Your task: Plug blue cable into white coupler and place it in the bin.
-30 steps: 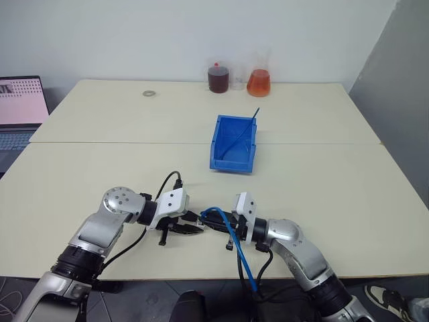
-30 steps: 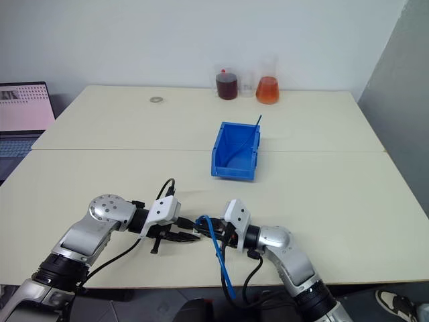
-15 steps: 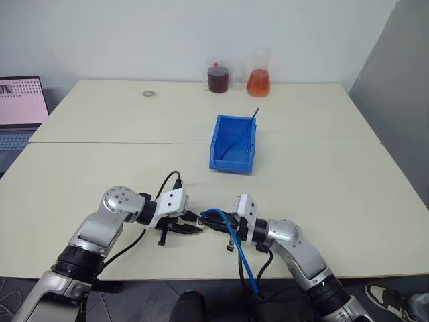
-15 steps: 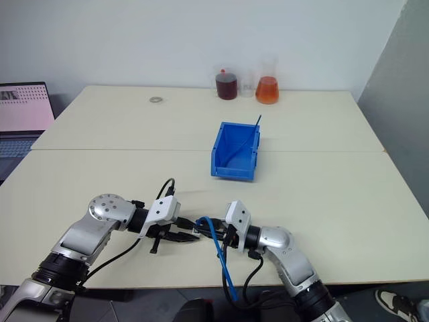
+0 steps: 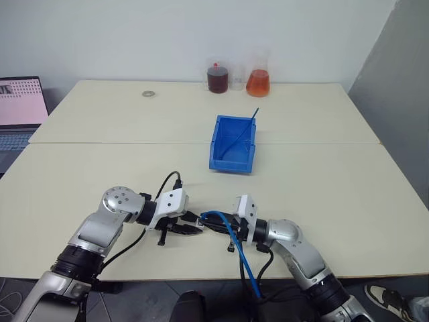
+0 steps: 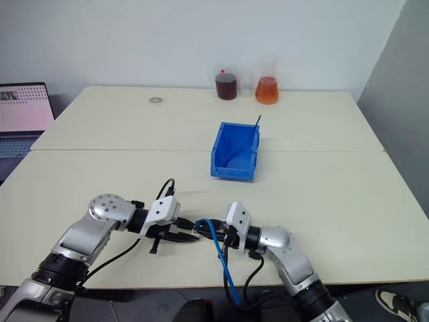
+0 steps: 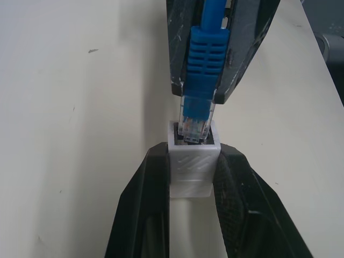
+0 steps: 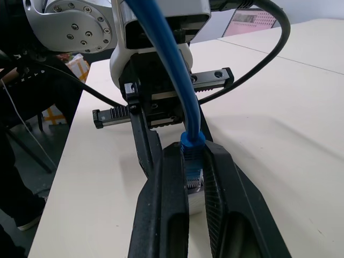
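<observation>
Far table edge: flask of dark red liquid (image 5: 218,78), flask of orange liquid (image 5: 258,82). Metal ring (image 5: 148,94) lying apart. Open laptop (image 5: 20,111) leftward.

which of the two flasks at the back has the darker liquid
The flask of dark red liquid, on the left of the pair; the flask beside it holds lighter orange liquid.
</observation>
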Robot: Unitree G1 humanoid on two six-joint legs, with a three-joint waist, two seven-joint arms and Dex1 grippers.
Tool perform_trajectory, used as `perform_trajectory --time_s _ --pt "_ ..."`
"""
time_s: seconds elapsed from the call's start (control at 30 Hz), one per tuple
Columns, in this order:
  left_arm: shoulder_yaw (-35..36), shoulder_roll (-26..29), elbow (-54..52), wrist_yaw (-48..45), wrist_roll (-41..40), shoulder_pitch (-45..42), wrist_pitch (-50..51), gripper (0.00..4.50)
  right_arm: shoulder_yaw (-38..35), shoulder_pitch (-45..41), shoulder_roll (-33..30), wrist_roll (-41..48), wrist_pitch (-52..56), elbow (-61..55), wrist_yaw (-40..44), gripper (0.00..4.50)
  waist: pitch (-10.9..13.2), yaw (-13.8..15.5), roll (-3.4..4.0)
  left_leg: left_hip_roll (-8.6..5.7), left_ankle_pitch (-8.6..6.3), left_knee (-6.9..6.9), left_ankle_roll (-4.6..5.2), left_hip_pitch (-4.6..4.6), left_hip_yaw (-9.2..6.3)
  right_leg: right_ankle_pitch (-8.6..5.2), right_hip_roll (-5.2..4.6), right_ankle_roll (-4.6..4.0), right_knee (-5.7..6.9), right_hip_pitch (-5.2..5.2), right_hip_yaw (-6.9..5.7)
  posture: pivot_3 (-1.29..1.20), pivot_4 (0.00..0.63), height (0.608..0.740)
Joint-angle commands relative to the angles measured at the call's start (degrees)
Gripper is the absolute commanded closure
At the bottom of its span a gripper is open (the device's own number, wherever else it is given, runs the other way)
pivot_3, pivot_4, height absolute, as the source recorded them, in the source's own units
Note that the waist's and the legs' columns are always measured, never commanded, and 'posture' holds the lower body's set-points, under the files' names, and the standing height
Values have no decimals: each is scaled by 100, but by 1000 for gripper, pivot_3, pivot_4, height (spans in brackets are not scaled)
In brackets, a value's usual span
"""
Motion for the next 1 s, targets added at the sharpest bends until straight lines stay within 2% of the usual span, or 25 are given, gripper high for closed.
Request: perform_trajectory --time_s 0.03,1.0 --pt "172 91 -207 33 -86 23 5 3709 390 44 -38 -220 268 435 277 4390 0 -5 0 0 0 0 0 2 0 0 0 0 1 0 0 0 150 740" --pt "267 55 -533 173 -132 143 168 3709 958 -99 -56 -599 514 1191 908 4391 -9 -95 3 2 -1 -7 1 17 -2 -2 4 -3 2 9 10 0 150 740"
